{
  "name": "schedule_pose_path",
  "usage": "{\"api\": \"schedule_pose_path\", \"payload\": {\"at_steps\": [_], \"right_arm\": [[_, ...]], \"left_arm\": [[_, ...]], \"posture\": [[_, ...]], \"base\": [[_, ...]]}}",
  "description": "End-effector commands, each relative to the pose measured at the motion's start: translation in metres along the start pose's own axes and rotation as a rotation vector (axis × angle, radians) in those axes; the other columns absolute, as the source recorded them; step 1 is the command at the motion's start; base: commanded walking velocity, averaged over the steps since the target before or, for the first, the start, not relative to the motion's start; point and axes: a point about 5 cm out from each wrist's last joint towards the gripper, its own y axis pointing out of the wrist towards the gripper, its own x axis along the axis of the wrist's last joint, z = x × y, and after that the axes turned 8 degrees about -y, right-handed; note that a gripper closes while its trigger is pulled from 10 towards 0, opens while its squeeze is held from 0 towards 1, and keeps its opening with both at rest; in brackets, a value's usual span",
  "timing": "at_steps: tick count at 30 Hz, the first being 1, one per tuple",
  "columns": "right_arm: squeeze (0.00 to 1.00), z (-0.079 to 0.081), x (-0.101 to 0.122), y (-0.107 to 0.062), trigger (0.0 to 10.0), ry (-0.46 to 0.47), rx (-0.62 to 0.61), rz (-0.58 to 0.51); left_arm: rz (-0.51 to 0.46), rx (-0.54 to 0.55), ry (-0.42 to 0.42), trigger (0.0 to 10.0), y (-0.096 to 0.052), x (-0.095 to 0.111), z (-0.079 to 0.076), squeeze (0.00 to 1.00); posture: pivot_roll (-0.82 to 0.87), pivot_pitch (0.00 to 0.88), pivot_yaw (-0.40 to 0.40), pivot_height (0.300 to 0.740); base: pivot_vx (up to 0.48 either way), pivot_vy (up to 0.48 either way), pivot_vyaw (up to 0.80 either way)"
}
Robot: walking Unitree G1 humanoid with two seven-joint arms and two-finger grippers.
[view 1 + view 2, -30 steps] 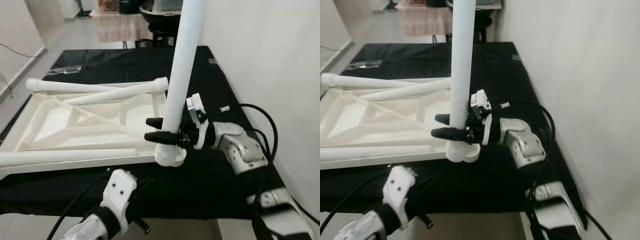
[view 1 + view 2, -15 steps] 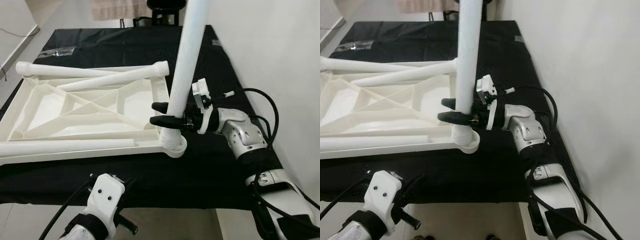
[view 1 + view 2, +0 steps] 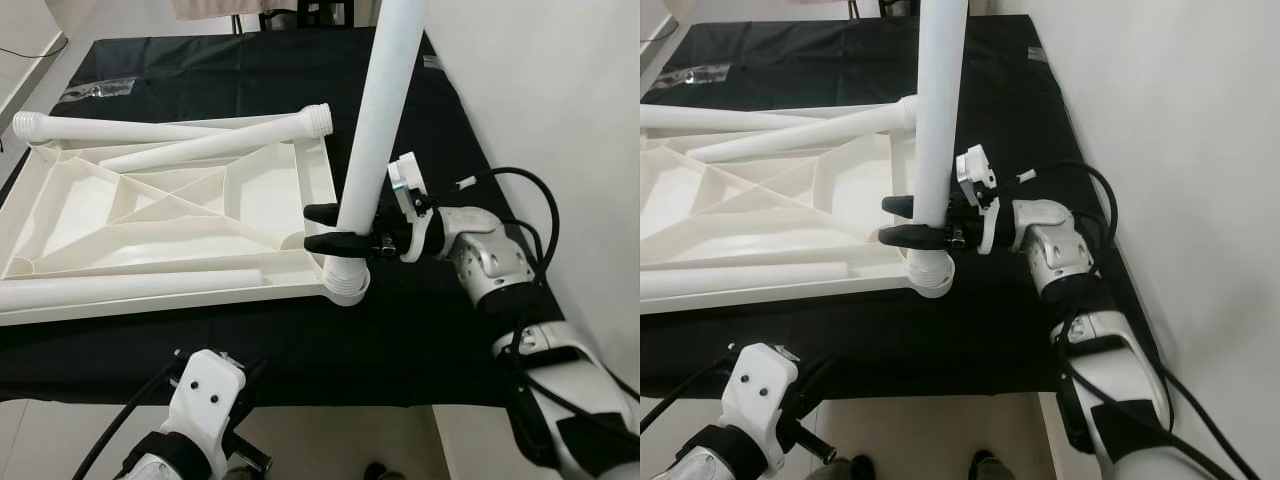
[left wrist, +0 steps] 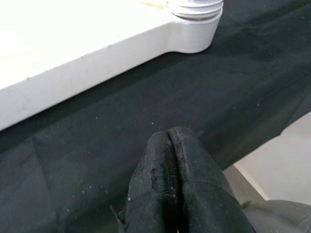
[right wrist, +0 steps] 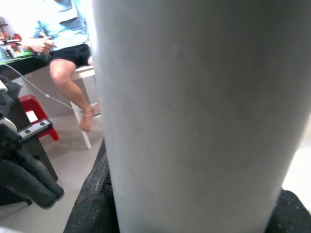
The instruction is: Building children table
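Observation:
A white children's table top (image 3: 270,215) lies upside down on a black-covered table (image 3: 420,340). One white leg (image 3: 385,100) stands upright in the near right corner socket (image 3: 345,282), with threads showing at its base. My right gripper (image 3: 314,228) is shut on this leg just above the socket, one black finger on each side. Two more legs (image 3: 220,146) lie crossed at the far edge. Another leg (image 3: 130,290) lies along the near edge. My left gripper (image 4: 170,143) is shut on nothing, low by the table's front edge, facing the corner socket (image 4: 194,24).
A white wall (image 3: 560,110) runs close along the table's right side. A small white part (image 3: 466,183) is fixed on my right arm's cable. A clear bag (image 3: 100,90) lies at the far left. A seated person (image 5: 63,43) and a red stool (image 5: 36,116) are behind.
The camera has shifted, so the whole scene sits differently. My right gripper keeps its hold on the upright leg. My left arm has sunk a little near the front edge.

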Motion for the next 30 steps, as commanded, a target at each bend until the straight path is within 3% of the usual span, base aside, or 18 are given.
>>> {"api": "schedule_pose_path", "payload": {"at_steps": [1,6,18,30], "right_arm": [[0.0,0.006,-0.016,0.002,10.0,0.049,0.034,0.058],[0.0,0.013,-0.023,0.002,10.0,0.019,0.099,0.119],[0.0,0.013,-0.03,0.006,10.0,-0.053,0.08,0.176],[0.0,0.029,-0.043,0.005,10.0,-0.1,0.226,0.292]], "left_arm": [[0.022,-0.001,-0.008,10.0,-0.003,-0.002,0.0,0.0],[0.021,0.002,-0.016,10.0,-0.005,0.0,0.0,0.0],[0.027,0.002,-0.018,10.0,-0.004,0.001,0.0,0.0],[0.027,-0.003,-0.022,10.0,-0.001,0.002,0.001,0.0]], "posture": [[0.17,0.313,-0.002,0.74],[0.17,0.326,-0.003,0.74],[0.17,0.332,-0.003,0.74],[0.16,0.336,0.0,0.74]], "base": [[0.0,0.0,0.0],[0.0,0.0,0.0],[0.0,0.0,0.0],[0.0,0.0,0.0]]}}
